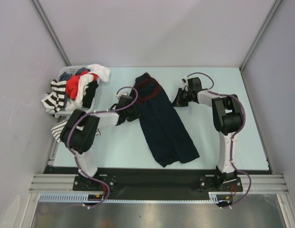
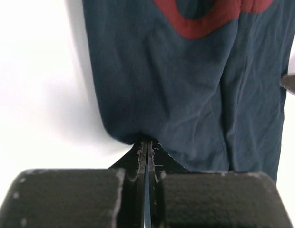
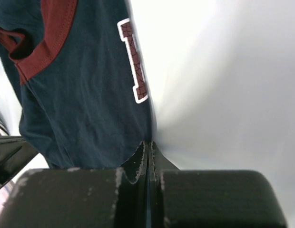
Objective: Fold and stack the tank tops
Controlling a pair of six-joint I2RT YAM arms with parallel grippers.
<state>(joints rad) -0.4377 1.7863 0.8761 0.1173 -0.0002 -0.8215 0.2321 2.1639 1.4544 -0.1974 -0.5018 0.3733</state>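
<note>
A basket point(image 1: 65, 71) sits at the far left corner of the desk point(image 1: 252, 142). It is piled full of clothes: a red cloth point(image 1: 73, 85), a white cloth point(image 1: 100, 71) and a black-and-white cloth point(image 1: 54, 95) that hangs over the side. A striped top point(image 1: 56, 129) peeks out beside the left arm, just in front of the basket. The dark blue jersey point(image 1: 162, 123) lies long and narrow in the middle of the desk. The left pincer point(image 2: 146, 142) is closed on the jersey's left edge. The right pincer point(image 3: 148, 145) is closed on its right edge.
</note>
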